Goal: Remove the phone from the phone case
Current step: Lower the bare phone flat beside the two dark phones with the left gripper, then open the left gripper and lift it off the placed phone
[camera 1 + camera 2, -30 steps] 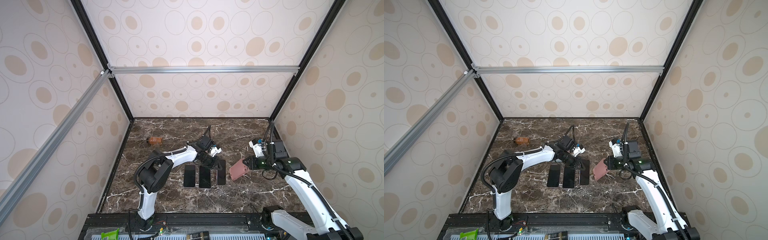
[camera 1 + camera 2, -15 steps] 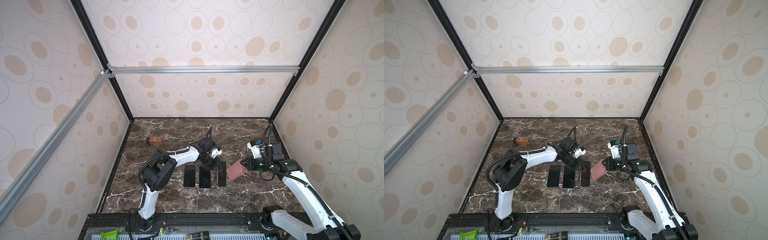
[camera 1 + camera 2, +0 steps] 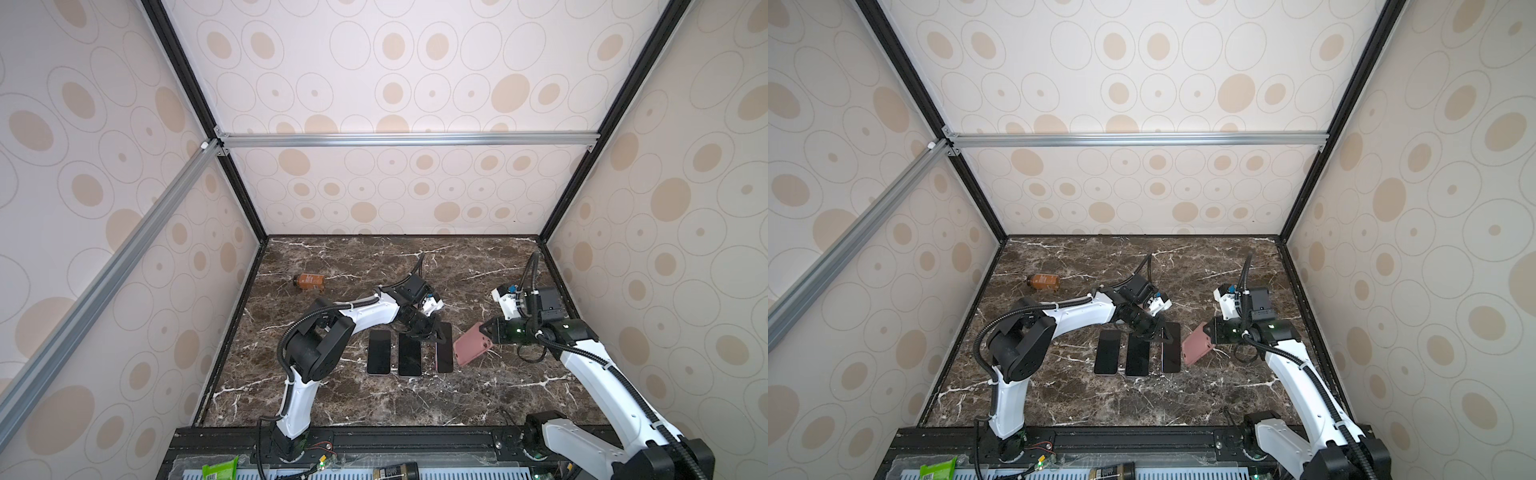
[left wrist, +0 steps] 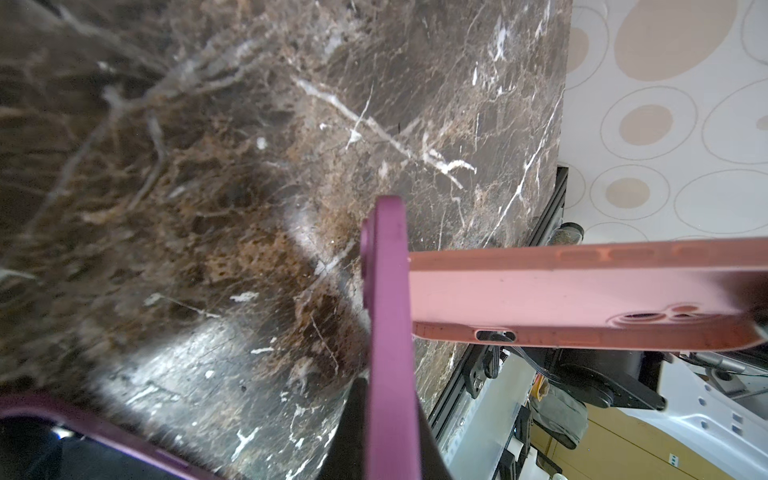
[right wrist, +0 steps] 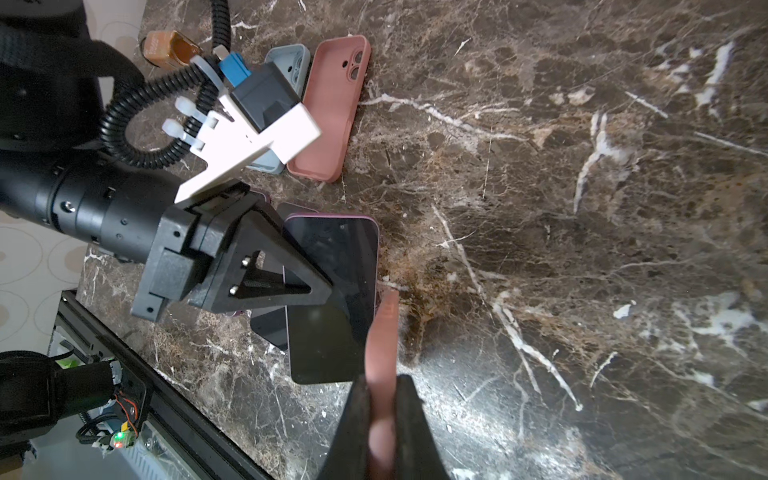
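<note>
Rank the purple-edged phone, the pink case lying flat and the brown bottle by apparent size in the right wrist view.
1. purple-edged phone, though nearest the camera.
2. pink case lying flat.
3. brown bottle, partly hidden.

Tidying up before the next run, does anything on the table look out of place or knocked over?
Yes: a small brown bottle lies on its side at the back left of the marble table, well apart from the row of phones. It looks unrelated to the phone work. No spill shows around it.
</note>
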`<state>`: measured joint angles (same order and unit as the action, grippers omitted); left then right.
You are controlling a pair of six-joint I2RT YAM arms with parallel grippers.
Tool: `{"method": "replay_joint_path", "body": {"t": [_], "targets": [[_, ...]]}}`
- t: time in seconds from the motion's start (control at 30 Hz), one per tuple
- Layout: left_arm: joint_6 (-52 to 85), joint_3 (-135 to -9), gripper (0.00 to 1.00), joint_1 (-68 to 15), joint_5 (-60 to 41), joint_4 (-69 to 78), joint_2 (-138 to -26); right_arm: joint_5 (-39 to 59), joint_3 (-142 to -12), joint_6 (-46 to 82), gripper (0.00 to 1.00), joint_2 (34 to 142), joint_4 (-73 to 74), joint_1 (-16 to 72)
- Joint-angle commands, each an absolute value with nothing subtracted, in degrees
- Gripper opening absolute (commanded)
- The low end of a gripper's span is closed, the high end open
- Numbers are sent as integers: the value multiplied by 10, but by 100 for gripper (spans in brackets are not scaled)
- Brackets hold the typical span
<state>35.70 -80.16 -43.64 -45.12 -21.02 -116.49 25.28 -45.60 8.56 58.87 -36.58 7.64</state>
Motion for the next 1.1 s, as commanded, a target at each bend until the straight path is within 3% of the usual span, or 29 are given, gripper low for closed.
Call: {"method": "replay_joint_path", "body": {"t": [0.0,0.5,1.07], "targets": [[374,-816,15,-439,-465,-196,-1178,254,-447,87,0,589,-357,76],[386,-784,28,-438,-458,-182,-1173,226,-439,90,0,584,-353,76],[389,-763,35,-438,-450,-178,-1168,227,-438,94,0,589,-345,76]]}}
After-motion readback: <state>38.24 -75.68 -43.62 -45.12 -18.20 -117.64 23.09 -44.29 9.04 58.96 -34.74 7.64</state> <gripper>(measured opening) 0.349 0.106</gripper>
